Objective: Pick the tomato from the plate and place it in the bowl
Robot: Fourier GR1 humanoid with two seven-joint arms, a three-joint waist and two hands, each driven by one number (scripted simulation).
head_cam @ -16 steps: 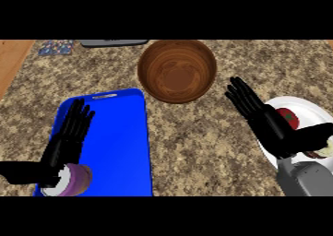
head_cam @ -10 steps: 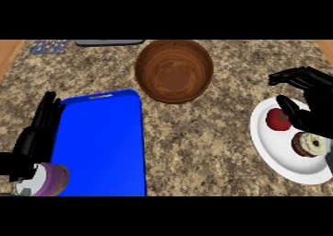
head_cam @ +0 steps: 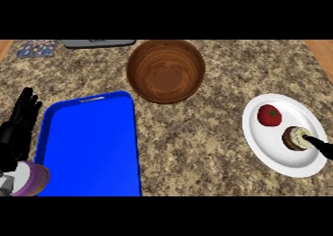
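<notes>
While the red round tomato (head_cam: 268,115) sits untouched at 11 o'clock on the white round plate (head_cam: 264,148), the brown wooden bowl (head_cam: 166,70) waits at 10 o'clock from it — empty. Right hand (head_cam: 327,149) shows only a fingertip, its spread untellable; left hand (head_cam: 19,120) rests open at 9 o'clock on the surface.
</notes>
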